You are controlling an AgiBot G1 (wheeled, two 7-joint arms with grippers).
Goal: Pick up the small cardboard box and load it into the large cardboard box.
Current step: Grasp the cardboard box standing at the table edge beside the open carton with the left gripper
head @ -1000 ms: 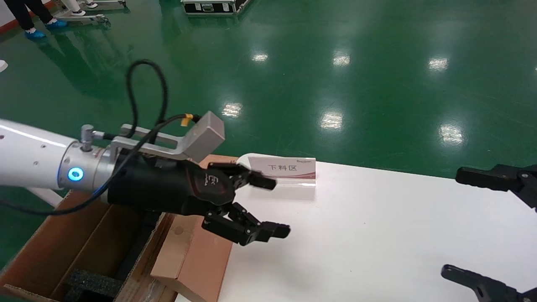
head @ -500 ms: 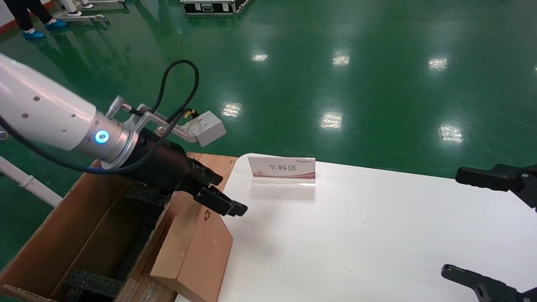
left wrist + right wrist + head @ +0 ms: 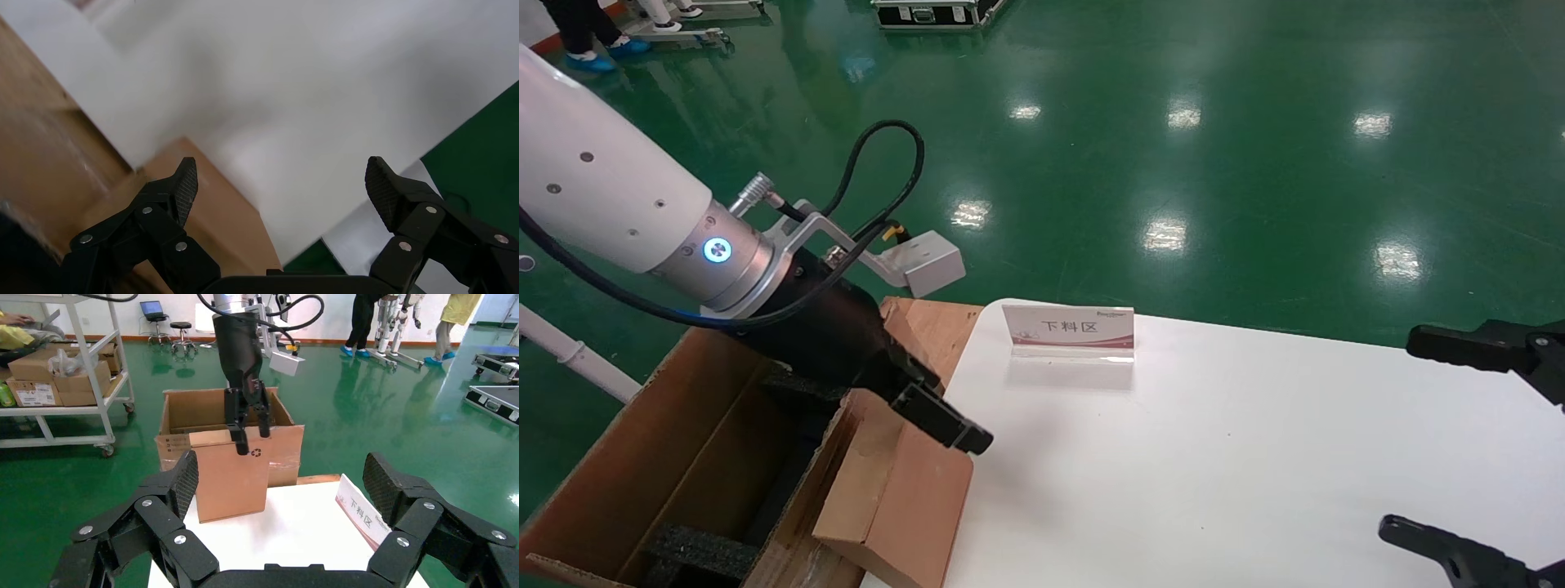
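Note:
The small cardboard box stands upright at the white table's left edge, leaning against the large cardboard box. The right wrist view shows its broad face with a recycling symbol, and the large box behind it. My left gripper is open at the small box's top edge. One finger hangs in front of the table-side face. In the left wrist view the gripper is wide open, with the box under one finger. My right gripper is open and parked at the table's right.
A small sign stands at the table's far edge. Black foam blocks lie inside the large box. A shelf cart with cartons and people stand farther back on the green floor. A black case lies far off.
My left gripper has swung from over the table, left and down, to the small box's top edge, turning as it went. The right arm has not moved.

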